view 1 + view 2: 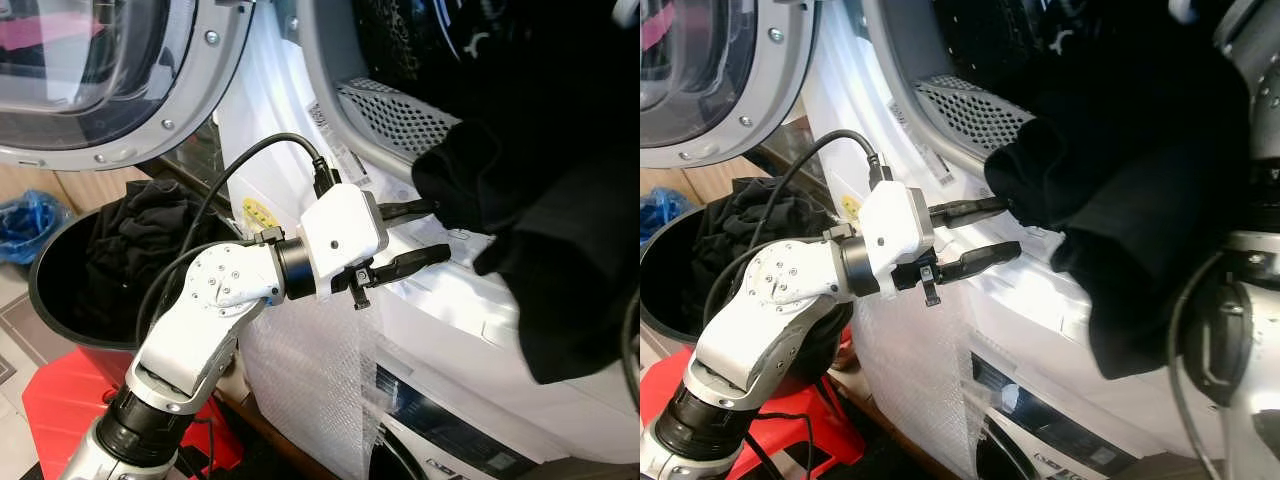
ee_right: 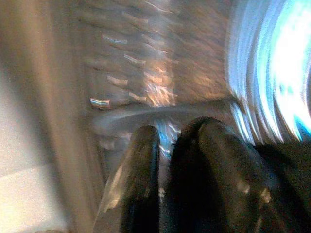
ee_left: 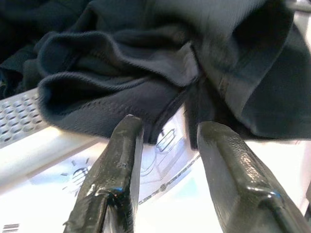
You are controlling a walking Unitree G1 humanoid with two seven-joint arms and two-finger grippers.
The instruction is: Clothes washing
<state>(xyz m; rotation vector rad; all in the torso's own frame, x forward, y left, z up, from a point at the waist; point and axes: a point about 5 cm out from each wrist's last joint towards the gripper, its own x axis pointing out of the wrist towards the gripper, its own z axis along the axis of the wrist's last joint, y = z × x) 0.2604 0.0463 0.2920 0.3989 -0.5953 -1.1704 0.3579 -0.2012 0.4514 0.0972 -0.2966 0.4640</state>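
Observation:
A black garment [image 1: 540, 250] hangs out of the washer's drum opening [image 1: 395, 110] and drapes down over the white front panel. My left gripper [image 1: 440, 228] stands open at the garment's left edge, its upper finger touching a fold and its lower finger just below the cloth. In the left wrist view the dark folds [image 3: 146, 73] lie right beyond the two spread fingertips. The blurred right wrist view has my right gripper [image 2: 177, 141] shut with black cloth [image 2: 194, 194] between and over its fingers. The right arm [image 1: 1240, 330] is at the far right, partly behind the garment.
The washer door [image 1: 100, 80] stands swung open at upper left. Below it a black basket [image 1: 60, 290] with dark clothes [image 1: 140, 230] rests on a red stool [image 1: 70, 400]. Bubble wrap [image 1: 310, 380] covers the machine's lower front. A blue bag [image 1: 30, 220] lies on the floor at left.

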